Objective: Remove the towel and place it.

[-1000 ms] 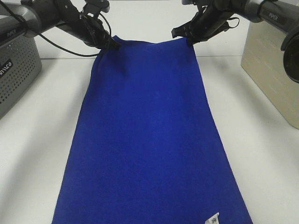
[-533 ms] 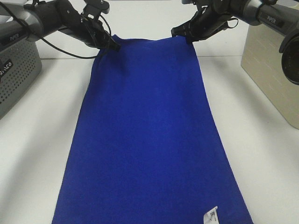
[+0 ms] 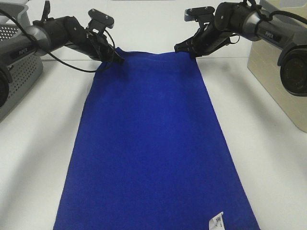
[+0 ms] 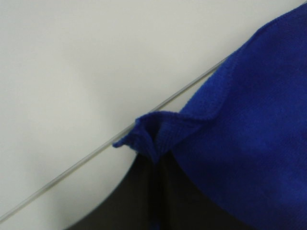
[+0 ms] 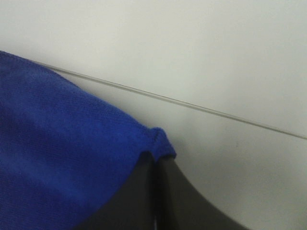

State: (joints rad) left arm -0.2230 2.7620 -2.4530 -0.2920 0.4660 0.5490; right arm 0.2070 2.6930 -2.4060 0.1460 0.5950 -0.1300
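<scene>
Hands [image 3: 116, 58] at towel [image 3: 153, 143] corners

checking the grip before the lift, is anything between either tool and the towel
Nothing visible. The left tool and right tool are each shut directly on a far corner of the towel, cloth bunched between the pads.

Both arms have dark grey cylindrical links with small white "PiPER" lettering. The black left gripper [image 3: 116, 59] and black right gripper [image 3: 184, 48] have matte black fingers [image 4: 144, 201]. A thin black cable loops behind the left fingers.
</scene>
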